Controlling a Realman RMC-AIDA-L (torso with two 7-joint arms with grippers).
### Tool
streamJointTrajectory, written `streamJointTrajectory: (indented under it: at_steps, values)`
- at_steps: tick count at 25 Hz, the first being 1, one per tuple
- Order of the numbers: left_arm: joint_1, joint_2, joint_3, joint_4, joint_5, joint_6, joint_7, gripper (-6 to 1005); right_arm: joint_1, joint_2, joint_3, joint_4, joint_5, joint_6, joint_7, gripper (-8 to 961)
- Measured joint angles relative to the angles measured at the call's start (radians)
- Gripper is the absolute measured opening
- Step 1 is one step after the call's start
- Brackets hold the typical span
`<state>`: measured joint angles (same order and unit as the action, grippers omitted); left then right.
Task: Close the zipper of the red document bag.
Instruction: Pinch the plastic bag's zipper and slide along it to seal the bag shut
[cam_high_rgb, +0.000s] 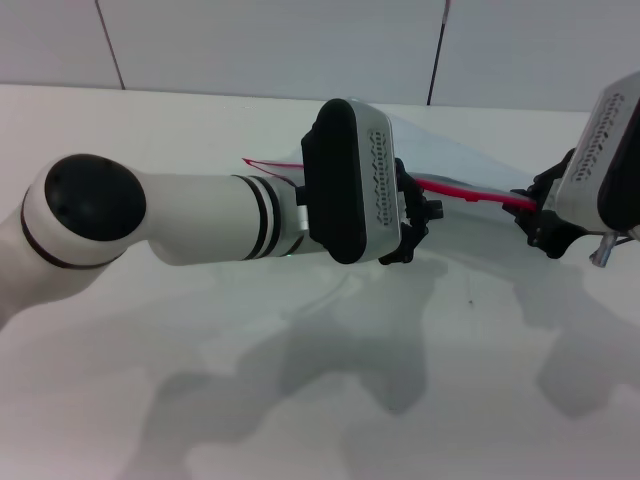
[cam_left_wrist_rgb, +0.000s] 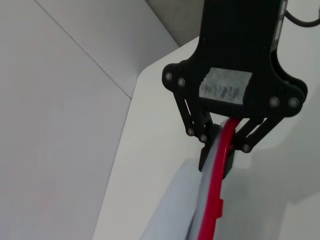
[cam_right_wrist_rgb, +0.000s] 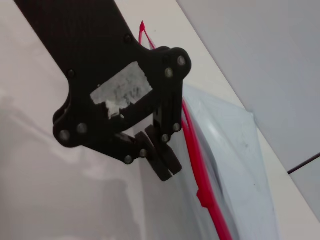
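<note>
Fingers of our right gripper (cam_left_wrist_rgb: 218, 150) pinch the zipper (cam_left_wrist_rgb: 214, 200) end; our left gripper (cam_right_wrist_rgb: 162, 160) fingers sit closed beside the limp, slippery red document bag (cam_right_wrist_rgb: 235, 165), best held by its stiffer edge.

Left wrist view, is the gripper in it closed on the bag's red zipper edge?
Yes, the right gripper pinches the zipper between its fingertips.

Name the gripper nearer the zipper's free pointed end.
Left. The left gripper sits by the middle stretch of the zipper, closer to the pointed end. The right gripper clamps the opposite end.
</note>
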<state>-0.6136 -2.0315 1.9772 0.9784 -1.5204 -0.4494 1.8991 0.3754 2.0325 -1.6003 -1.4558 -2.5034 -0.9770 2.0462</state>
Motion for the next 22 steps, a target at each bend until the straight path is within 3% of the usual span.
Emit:
streamJointTrajectory:
  at_steps: [11,17,22]
  values:
    - [0.002,-0.001,0.000,0.028,-0.003,0.000,0.000,78,0.001,0.000,-0.002,-0.002,0.000,0.000,0.000,48]
    - [0.002,-0.001,0.029,0.031,-0.004,0.023,0.000,279,0.001,0.000,-0.008,-0.016,0.000,-0.004,0.000,49]
    - [0.010,0.000,0.078,0.047,-0.004,0.078,0.000,314,0.001,0.000,-0.007,-0.017,0.000,-0.005,0.000,49]
